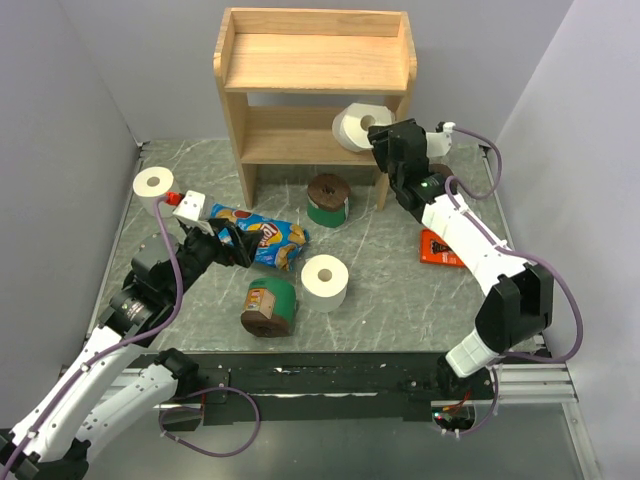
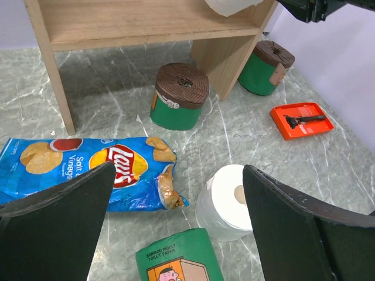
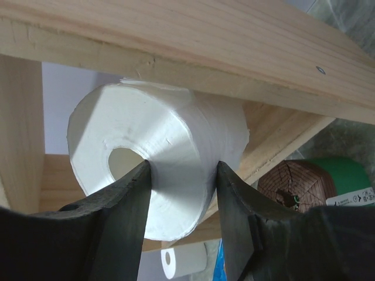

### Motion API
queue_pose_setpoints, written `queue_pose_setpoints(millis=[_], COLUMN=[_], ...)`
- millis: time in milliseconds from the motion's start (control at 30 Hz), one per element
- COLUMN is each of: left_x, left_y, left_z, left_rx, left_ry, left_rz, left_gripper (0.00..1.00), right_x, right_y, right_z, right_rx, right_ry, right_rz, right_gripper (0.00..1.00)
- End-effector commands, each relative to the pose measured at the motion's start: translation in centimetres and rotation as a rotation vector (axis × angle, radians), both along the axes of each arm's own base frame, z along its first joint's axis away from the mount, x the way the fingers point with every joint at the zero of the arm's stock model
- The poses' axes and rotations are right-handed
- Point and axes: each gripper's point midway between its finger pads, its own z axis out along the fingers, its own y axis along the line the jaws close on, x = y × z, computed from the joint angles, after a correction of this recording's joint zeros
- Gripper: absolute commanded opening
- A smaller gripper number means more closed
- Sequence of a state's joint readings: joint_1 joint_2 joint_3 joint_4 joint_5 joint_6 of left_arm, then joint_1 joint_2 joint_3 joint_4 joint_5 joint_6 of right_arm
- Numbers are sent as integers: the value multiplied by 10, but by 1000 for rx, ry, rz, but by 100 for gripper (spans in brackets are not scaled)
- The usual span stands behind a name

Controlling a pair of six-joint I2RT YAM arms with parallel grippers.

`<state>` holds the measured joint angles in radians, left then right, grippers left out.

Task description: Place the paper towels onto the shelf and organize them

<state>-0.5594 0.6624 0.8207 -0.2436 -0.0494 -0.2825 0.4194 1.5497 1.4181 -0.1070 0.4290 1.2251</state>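
White paper towel roll (image 3: 170,129): light, soft, crushable. Clamped by its wall at one end between right jaws, with shelf (image 3: 234,52) board just past the jaw tips. Best taken gently, mid-body. Left jaws: spread wide, empty; second white roll (image 2: 231,202) below, between them.

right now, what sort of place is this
Probably a robot test bench, not a home: grey panels wall in a marble-look table, robot arms are bolted at its edge, and a wooden shelf stands among loose paper towels.
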Motion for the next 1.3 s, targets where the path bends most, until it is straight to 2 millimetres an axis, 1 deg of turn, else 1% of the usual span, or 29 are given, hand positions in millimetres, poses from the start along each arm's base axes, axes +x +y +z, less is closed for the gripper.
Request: queue_pose_setpoints(millis=[0,33,133,300,333,400,467,567,700,767,833,900,967,1100,1167,1200,1233,1267], left_x=[-4,-4,-3,-3,-3,-4,-5,-6,-7,-6,-6,-6,-6,-6,-5,-5,-5,-5], left_y=[-2,-2,-3,-4,-4,-4,-4,-4,-5,-5,-5,-5,-5,-5,-5,-5,-4,-4], left_z=[26,26,24,24,24,24,25,26,25,25,23,24,24,23,22,23,22,23], left_rx=[-45,-45,-41,-40,-39,-38,-39,-40,-35,-35,-31,-32,-30,-28,-26,-27,-26,-30], left_ry=[-74,-74,-70,-68,-67,-69,-72,-77,-75,-75,-72,-73,-74,-73,-71,-72,-71,-72], left_rz=[-16,-15,-16,-19,-18,-18,-19,-21,-21,-20,-18,-17,-20,-15,-14,-14,-11,-9], left_gripper=[96,96,96,96,96,96,96,96,96,96,96,96,96,96,96,96,96,96], right_x=[7,9,9,9,9,11,12,13,13,13,10,8,6,-2,-7,-13,-17,-22], right_y=[-10,-10,-14,-15,-16,-14,-12,-10,-7,-7,-10,-10,-12,-6,3,5,13,16], right_z=[45,42,45,44,41,37,39,41,51,56,61,70,75,85,82,77,72,67], right_rx=[25,23,2,-21,-28,-31,-31,-41,-57,-67,-84,-95,-120,-226,-264,-296,-302,-312], right_ry=[-85,-74,-63,-50,-37,-23,-30,-39,-69,-84,-99,-122,-129,-157,-157,-150,-152,-147], right_rz=[-74,-81,-104,-120,-126,-117,-105,-96,-71,-65,-63,-61,-55,10,79,108,164,191], right_gripper=[38,39,42,42,43,44,45,51,60,62,65,66,66,65,65,65,65,65])
